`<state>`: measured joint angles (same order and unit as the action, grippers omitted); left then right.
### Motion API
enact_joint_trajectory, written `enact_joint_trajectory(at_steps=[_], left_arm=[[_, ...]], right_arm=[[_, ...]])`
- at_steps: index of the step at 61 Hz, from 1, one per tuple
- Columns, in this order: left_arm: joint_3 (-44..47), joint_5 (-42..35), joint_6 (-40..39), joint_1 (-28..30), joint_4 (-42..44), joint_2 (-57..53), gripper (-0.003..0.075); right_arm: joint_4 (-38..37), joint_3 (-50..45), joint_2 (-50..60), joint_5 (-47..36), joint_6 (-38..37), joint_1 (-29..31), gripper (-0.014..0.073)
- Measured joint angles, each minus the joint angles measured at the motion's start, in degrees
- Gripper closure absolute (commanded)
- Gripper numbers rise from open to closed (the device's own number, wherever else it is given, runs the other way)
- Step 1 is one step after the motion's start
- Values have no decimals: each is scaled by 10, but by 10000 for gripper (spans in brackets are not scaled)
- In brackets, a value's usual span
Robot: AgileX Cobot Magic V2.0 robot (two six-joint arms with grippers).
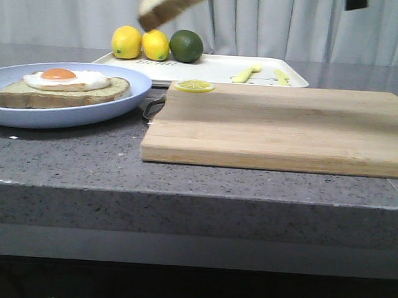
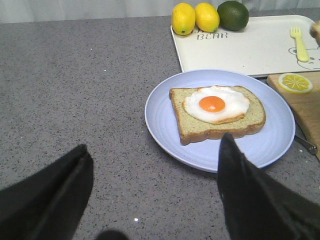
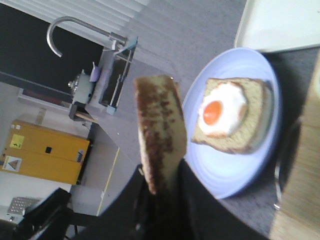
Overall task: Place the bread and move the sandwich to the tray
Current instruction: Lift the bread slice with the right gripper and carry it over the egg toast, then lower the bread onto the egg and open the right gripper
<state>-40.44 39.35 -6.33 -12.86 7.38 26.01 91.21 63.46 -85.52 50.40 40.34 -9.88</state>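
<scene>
The sandwich (image 1: 62,88), bread with a fried egg, lies on the pale-blue plate (image 1: 87,113) at the table's left; it also shows in the left wrist view (image 2: 215,112) and the right wrist view (image 3: 230,120). The plain bread (image 1: 168,6) hangs tilted high above the table; in the right wrist view my right gripper (image 3: 162,187) is shut on this bread (image 3: 160,127). My left gripper (image 2: 152,167) is open and empty, above the counter just short of the plate (image 2: 220,150). The white tray (image 1: 210,68) lies behind the plate.
Two lemons (image 1: 141,43) and a lime (image 1: 186,46) sit at the tray's far left corner. A yellow fork (image 1: 246,73) lies on the tray. A wooden cutting board (image 1: 280,126) with a lemon slice (image 1: 194,86) fills the centre and right.
</scene>
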Motion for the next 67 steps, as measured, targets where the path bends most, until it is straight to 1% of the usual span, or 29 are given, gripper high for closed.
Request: enact_joint_trajectory(at_steps=[6,17,21,30,37,44,57,62,67], left_arm=[[0,0,0,0,0,0,207],[0,0,0,0,0,0,207],[0,0,0,0,0,0,207],[0,0,0,0,0,0,207],[0,0,0,0,0,0,207],[0,0,0,0,0,0,207],[0,0,0,0,0,0,207],[0,0,0,0,0,0,207],[0,0,0,0,0,0,207]], right_arm=[[71,9,-16,-56,42,-58,484],[100,79,-86,-104,58,-131,484],[102,115,-122,-134,40,-159,484],[108,158,-170,-203,-20,-200,484],[112,177,-202,-240,-50,-219,484],[115,197,-235,-247,-70,-227,484],[116,212,-274,-248,-80,-228,482],[116,213,-279,-250,-81,-228,452],[116,213,-281,-250,-83,-228,375]])
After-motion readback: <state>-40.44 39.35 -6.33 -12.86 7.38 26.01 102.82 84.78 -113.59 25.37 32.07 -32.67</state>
